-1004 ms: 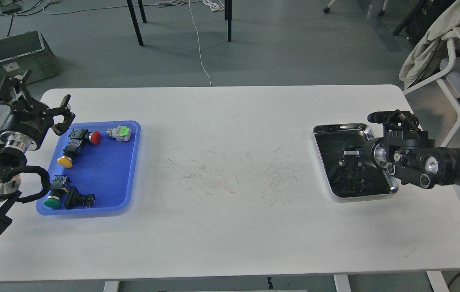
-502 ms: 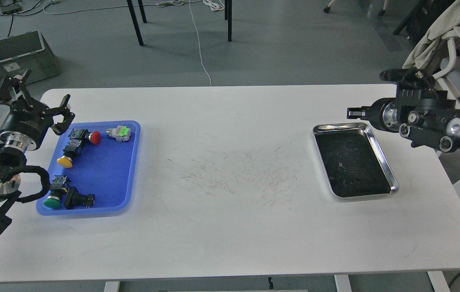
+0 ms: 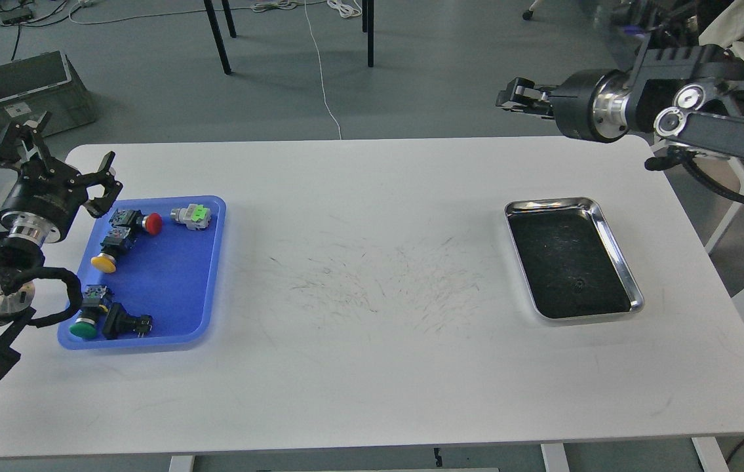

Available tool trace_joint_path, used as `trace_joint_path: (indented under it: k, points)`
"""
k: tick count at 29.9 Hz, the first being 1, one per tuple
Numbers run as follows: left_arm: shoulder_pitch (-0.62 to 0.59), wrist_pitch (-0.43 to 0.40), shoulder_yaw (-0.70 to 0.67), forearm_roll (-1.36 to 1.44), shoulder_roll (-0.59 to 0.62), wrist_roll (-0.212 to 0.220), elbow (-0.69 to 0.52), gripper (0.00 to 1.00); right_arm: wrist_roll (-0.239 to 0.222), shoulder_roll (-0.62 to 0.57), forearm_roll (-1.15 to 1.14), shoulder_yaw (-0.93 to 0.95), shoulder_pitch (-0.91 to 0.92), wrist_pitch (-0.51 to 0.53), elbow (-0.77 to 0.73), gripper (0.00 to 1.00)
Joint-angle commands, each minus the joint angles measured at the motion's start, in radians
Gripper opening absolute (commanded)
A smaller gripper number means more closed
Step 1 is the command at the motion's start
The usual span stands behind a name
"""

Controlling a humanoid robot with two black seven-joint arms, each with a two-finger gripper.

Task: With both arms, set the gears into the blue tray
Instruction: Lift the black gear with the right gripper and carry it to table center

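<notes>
Head view: my right gripper [image 3: 514,99], closed, hangs beyond the steel tray [image 3: 609,231] where one gear [image 3: 580,284] shows; left gripper [image 3: 57,154], spread wide, waits beside blue tray [image 3: 211,262], probably for handoff.

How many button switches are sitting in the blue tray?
5, all in the blue tray: the red one and the green-and-silver one at the far end, the yellow one mid-left, the green one and the black one at the near end.
</notes>
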Motion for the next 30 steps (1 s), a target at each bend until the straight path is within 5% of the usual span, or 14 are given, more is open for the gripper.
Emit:
trace_joint_path:
  k: [1, 12, 30]
  points:
    - [0.0, 0.0, 0.002, 0.005, 0.003, 0.0, 0.003, 0.99, 0.005, 0.107, 0.029, 0.003, -0.013, -0.028, -0.007, 0.01]
    - [0.002, 0.0, 0.0, 0.005, 0.004, 0.0, 0.006, 0.99, 0.016, 0.506, 0.038, -0.02, -0.068, -0.06, -0.137, 0.02]
    - [0.003, 0.0, 0.0, 0.005, 0.026, 0.0, 0.006, 0.99, 0.017, 0.507, 0.047, -0.044, -0.22, -0.109, -0.249, 0.02]
